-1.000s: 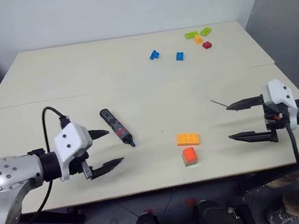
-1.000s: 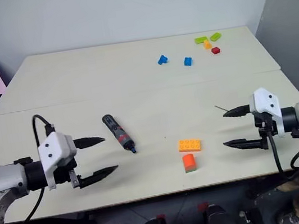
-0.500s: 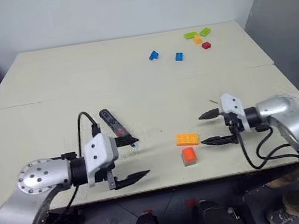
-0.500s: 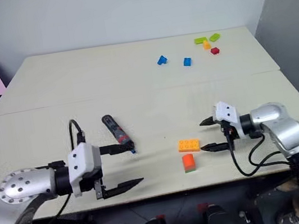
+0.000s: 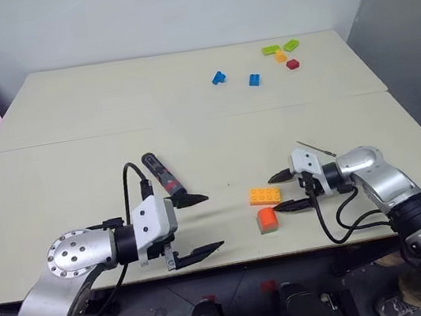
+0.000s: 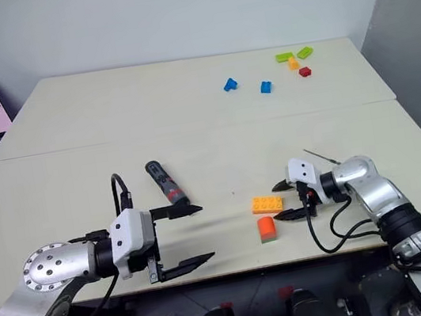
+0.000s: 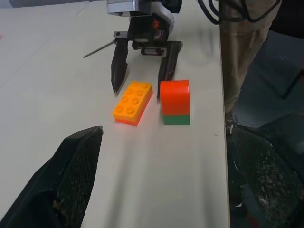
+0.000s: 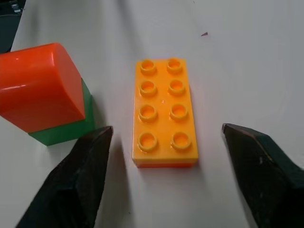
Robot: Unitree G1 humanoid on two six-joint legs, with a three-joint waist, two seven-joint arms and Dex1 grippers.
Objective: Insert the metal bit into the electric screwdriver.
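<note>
1. While the electric screwdriver (image 5: pixel 163 179) is lying flat on the bench (image 5: pixel 76 171), untouched, the left hand (image 5: pixel 198 224) is hovering just in front of its blue tip with both fingers spread wide and nothing between them.
2. Well off to the right, the metal bit (image 5: pixel 316 148) is resting on the bench just behind the right arm's wrist, apart from the screwdriver and not gripped by anything.
3. Facing the orange eight-stud brick (image 8: pixel 164 111), the right hand (image 5: pixel 284 190) is sitting low over the bench with its fingers parted and empty; the brick is lying partly inside the gap, with the red-and-green block (image 8: pixel 45 92) just beside it.
4. Judging by this layout, the task is hardly begun: neither tool nor bit is lifted, and the bit is not in the screwdriver.
5. What is left looks like everything: gripping the screwdriver, picking up the thin bit, bringing the two together, and seating the bit in the tip.
6. Blue, green, yellow and red toy bricks (image 5: pixel 278 53) are lying far back, clear of the work.
</note>
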